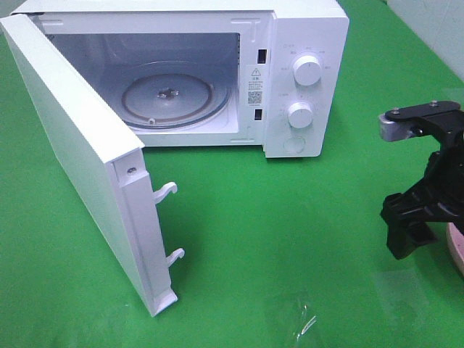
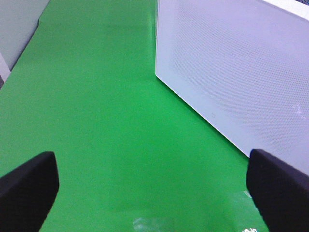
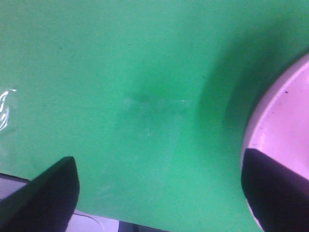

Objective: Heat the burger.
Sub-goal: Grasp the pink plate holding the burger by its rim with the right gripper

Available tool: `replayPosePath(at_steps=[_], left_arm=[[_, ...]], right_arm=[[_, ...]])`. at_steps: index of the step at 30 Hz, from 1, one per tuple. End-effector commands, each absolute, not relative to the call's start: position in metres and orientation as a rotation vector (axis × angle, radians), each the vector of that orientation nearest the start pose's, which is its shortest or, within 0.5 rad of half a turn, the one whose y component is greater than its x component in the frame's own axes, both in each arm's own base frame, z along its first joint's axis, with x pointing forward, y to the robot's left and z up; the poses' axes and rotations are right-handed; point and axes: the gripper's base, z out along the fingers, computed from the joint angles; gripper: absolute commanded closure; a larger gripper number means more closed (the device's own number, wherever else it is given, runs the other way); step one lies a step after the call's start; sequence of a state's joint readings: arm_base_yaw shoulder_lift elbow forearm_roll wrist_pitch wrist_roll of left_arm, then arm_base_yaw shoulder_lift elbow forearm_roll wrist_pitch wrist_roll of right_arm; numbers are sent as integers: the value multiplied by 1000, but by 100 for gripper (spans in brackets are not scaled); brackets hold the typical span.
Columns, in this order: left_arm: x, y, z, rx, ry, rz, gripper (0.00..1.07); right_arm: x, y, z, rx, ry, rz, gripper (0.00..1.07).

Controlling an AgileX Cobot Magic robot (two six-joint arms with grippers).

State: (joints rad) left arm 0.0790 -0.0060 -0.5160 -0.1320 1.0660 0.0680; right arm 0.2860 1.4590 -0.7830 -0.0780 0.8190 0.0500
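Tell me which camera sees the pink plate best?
Right wrist view: a big curved part of the pink plate shows. Exterior high catches only a sliver at its right edge. Left wrist shows none.

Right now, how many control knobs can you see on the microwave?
2, both on the control panel: the upper knob and the lower knob directly beneath it. None seems hidden.
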Motion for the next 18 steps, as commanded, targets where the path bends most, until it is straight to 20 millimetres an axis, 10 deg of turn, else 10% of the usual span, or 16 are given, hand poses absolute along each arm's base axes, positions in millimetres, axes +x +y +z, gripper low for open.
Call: replayPosePath(at_steps=[1, 18], left_arm=[[-10, -11, 281, -7, 2005, -60, 9], [-10, -11, 281, -7, 2005, -60, 9]], right_arm=[[236, 52, 200, -395, 2951, -78, 25], [236, 7, 182, -170, 2914, -118, 31]])
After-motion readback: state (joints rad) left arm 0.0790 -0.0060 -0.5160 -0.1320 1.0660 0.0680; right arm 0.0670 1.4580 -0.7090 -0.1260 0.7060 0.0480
